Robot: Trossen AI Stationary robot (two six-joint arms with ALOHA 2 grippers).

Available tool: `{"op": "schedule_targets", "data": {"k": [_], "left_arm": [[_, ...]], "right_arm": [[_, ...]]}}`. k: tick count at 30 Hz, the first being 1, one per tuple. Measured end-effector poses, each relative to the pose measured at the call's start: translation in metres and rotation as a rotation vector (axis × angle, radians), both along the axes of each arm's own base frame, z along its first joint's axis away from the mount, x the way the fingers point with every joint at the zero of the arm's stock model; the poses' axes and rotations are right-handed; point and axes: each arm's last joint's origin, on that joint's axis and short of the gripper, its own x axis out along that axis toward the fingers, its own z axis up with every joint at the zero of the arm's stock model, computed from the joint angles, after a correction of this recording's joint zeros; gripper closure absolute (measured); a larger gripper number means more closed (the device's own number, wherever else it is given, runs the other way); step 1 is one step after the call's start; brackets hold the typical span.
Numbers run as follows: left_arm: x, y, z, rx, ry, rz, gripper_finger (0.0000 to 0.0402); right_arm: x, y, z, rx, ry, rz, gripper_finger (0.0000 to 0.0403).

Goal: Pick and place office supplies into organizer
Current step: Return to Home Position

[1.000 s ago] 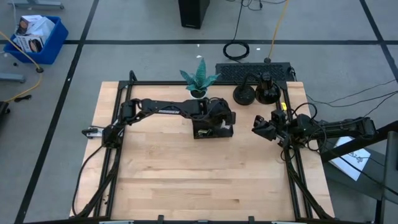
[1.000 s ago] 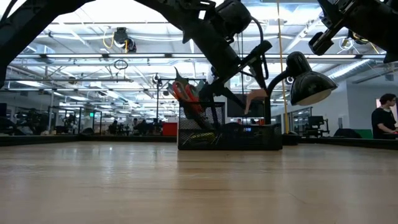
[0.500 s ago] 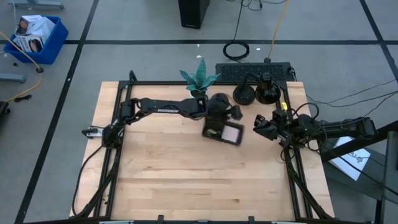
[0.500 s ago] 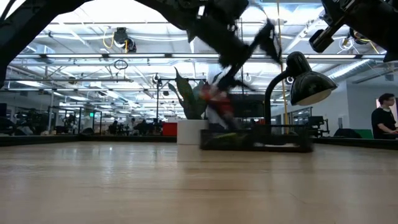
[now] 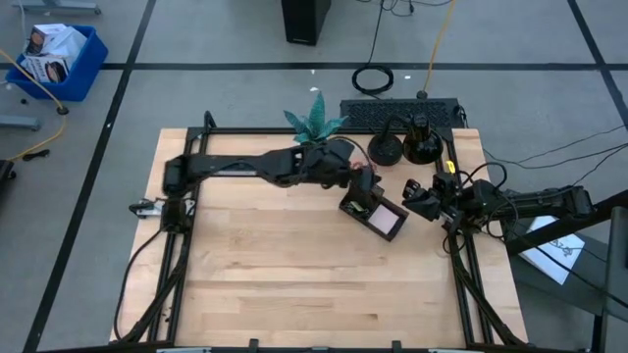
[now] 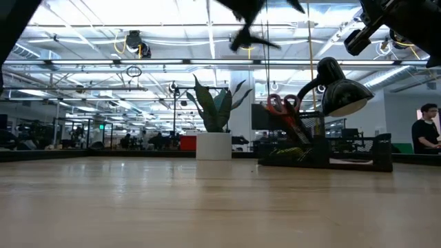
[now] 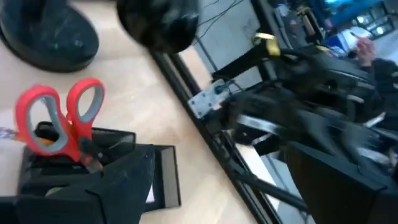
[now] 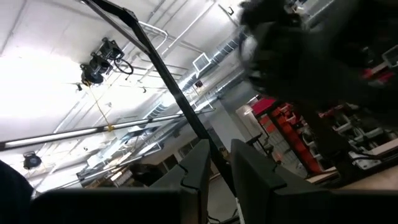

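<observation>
The left arm reaches from its base at the table's left edge across the far half of the table. The left claw hangs over the far-left corner of the organizer. In the low view it is a dark blur well above the tabletop, and whether its fingers are spread or closed cannot be told. Nothing can be seen in it.

The plant stands at the far edge, just beyond the left arm.

To its right, the organizer rests flat on the wood, turned at a slant to the table's sides. The red-handled scissors stand in its taller section with the handles up, and the pink sticky pad lies in its low tray on the side toward the right arm. The lamp rises behind the organizer, and its round base sits at the far edge in front of the keyboard.

The right claw is just beside the organizer's right corner, raised off the table and pointing up at the ceiling. Its fingers stand a narrow gap apart with nothing between them.

The near half of the table is bare wood. The black frame runs along both sides, and the organizer lies close to its right rail.
</observation>
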Motion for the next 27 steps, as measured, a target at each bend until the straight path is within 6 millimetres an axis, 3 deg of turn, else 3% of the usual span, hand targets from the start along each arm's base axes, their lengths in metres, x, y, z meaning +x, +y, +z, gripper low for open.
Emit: {"op": "schedule_targets", "data": {"k": [5, 10, 13, 16, 19, 24, 27], "left_arm": [[-0.028, -0.014, 0.044, 0.134, -0.054, 0.022, 0.0041], [-0.057, -0.035, 0.087, 0.317, -0.145, -0.047, 0.0036], [-0.063, -0.049, 0.095, 0.408, -0.148, -0.069, 0.0035], [-0.062, -0.057, 0.087, 0.459, -0.096, -0.071, 0.0038], [-0.057, -0.063, 0.059, 0.435, -0.082, -0.108, 0.0040], [-0.053, -0.076, 0.007, 0.417, -0.250, -0.270, 0.0039], [-0.072, -0.076, -0.012, 0.409, -0.345, -0.325, 0.0041]], "right_arm": [[0.001, -0.002, -0.002, -0.041, 0.006, -0.083, 0.0344], [-0.003, -0.001, 0.004, 0.026, -0.048, -0.035, 0.0344], [-0.004, 0.001, 0.005, -0.069, -0.070, -0.016, 0.0344], [-0.003, 0.002, 0.001, -0.164, -0.042, 0.011, 0.0344], [-0.001, 0.003, -0.002, -0.191, -0.017, 0.009, 0.0344], [0.000, 0.003, -0.005, -0.256, 0.001, -0.020, 0.0344], [0.000, 0.000, -0.003, -0.257, -0.020, -0.154, 0.0344]]}}
